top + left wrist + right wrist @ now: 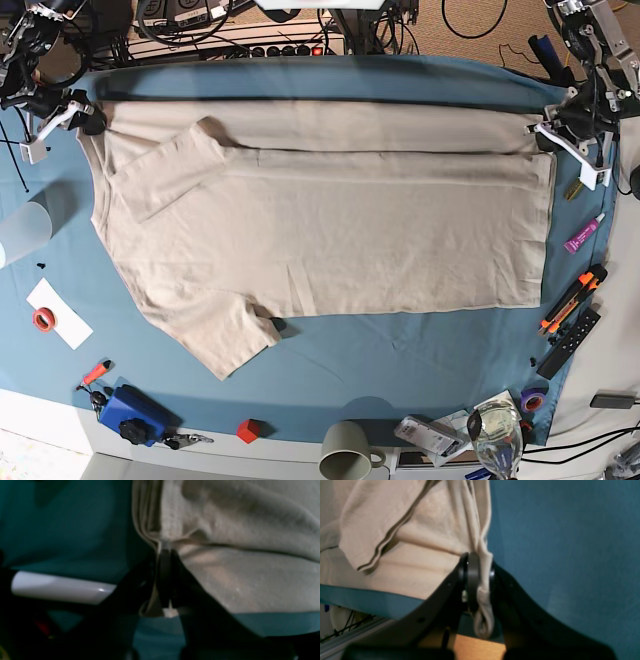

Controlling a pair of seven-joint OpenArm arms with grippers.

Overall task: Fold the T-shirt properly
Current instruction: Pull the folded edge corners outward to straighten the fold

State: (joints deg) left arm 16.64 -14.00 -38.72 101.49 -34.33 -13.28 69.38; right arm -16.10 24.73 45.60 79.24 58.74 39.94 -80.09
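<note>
Overhead and wrist views of a beige T-shirt (330, 225) spread lengthwise across a table covered by a blue-teal cloth (400, 365), its far long edge folded over toward the middle. The right gripper (88, 122), at the far corner on the collar-and-sleeve side, has its jaws pinched on a bunched fold of the T-shirt (483, 580), with a sleeve lying just beside it. The left gripper (545, 125), at the far corner on the hem side, has its jaws closed on the shirt's edge (163, 547). A grey-beige mug (348, 452) and a red cube (247, 431) sit near the front edge; a purple marker (583, 233) and an orange utility knife (572, 298) lie just beyond the hem; a roll of red tape (43, 319) rests on white paper past the collar side
</note>
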